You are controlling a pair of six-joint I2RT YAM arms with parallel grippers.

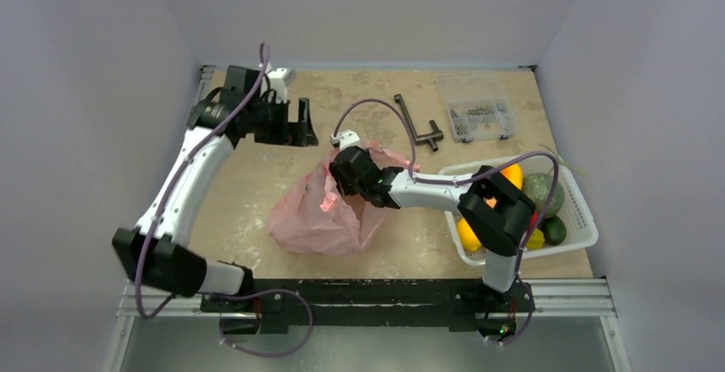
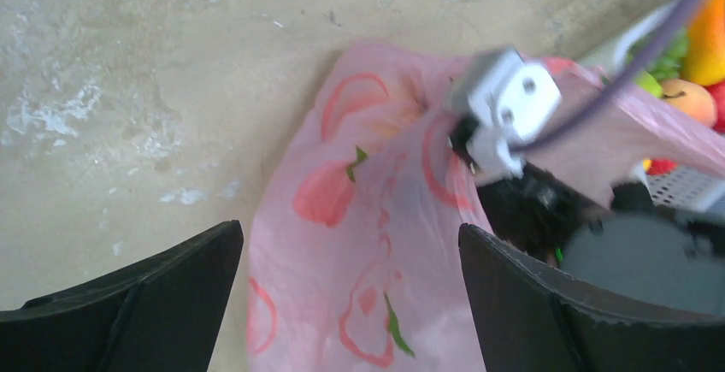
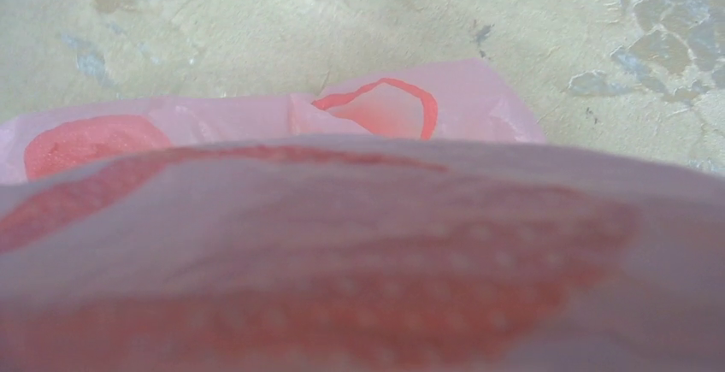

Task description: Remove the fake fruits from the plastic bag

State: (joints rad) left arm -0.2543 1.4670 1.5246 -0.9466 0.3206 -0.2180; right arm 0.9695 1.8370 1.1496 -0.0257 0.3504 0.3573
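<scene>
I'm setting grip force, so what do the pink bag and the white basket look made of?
The pink bag: thin plastic film, translucent and faintly glossy; it crumples in soft folds and its red prints show through. The white basket: likely rigid moulded plastic with a matt finish; its walls are an even lattice of slots.

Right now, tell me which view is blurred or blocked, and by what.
Right wrist: the plastic bag fills the lower frame, out of focus. Left wrist: bag print fairly clear, its own fingers dark but crisp. Top external: evenly lit, sharp.
</scene>
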